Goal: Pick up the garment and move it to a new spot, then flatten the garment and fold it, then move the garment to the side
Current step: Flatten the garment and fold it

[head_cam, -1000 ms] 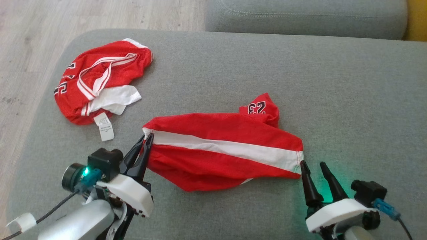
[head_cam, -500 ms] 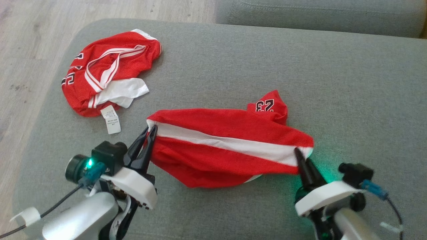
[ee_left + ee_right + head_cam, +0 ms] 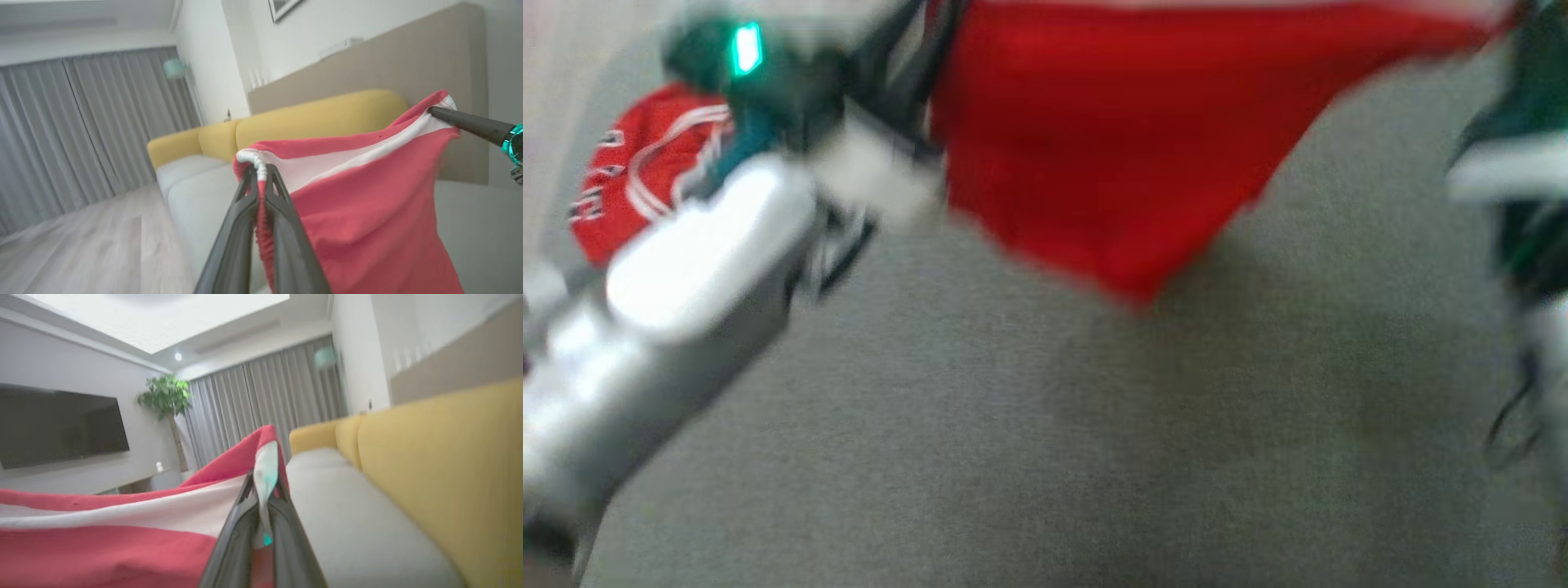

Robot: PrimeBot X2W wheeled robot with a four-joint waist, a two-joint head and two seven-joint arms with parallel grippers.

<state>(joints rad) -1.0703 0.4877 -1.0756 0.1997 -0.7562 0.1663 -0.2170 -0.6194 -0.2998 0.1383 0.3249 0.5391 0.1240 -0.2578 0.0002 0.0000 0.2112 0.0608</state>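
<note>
Left fingers: pinched fully shut on one end of the garment's white side stripe. The bunched edge sits right between the tips in my left wrist view.
Right fingers: shut as well, clamped on the opposite end of that stripe, with a slip of white cloth standing up between the tips.
Garment position: lifted off the grey cushion and hanging in the air between my two arms. My head view is badly smeared, but the red cloth sags to a point that looks clear of the cushion.
Long axis: the white band runs from one grip straight across to the other, roughly level with a little slack. The red body drops below it.
Direction from the fingers: the cloth lies inboard of and beneath both grips. Each arm has its own end, so neither is nearer.
Neighbour: a second red garment lies on the cushion at the far left, beyond my left arm and well apart from the hanging cloth.
Step, as I read it: the carry to a new spot, with flattening and folding not yet begun.
What the set-down needs: I judge both arms should travel together across the band's line, with the spacing held so it does not sag. The bare cushion away from the left-hand pile looks best.
Risk: thin hem grips could slip if I pull the arms apart.
</note>
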